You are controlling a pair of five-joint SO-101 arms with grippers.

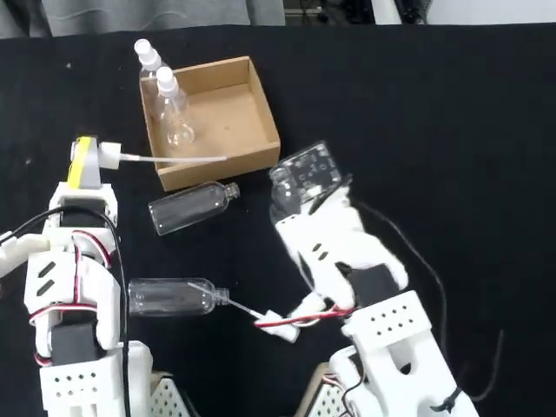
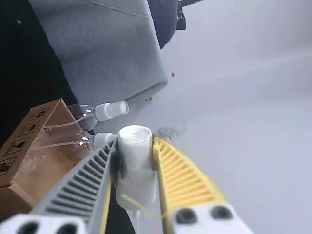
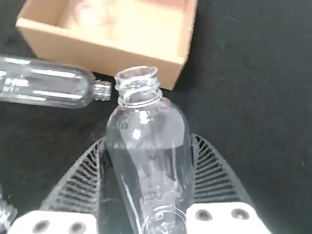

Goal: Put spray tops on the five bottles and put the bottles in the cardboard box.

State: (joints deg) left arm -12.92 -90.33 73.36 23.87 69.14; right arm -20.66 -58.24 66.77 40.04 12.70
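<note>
Left gripper (image 2: 135, 147) pinches a spray top (image 2: 133, 165) by its cap; right gripper (image 3: 147, 146) clasps an uncapped bottle (image 3: 141, 95) mid-body. Both look light, slick plastic; squeeze gently.

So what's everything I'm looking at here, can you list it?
cardboard box: one, brown, far side of the table.
capped bottles: two, clear with white tops, standing in the box.
open bottles: two, clear, lying on the table, one beside the box, one nearer the front.
held bottle: one, clear, uncapped, in right gripper.
held spray top: one, white, in left gripper.
loose spray top: one, white, on table off the front bottle's mouth.
table: one, black.
arms: two, white, left, right.
left gripper: one, yellow and grey, shut.
right gripper: one, grey, shut.
</note>
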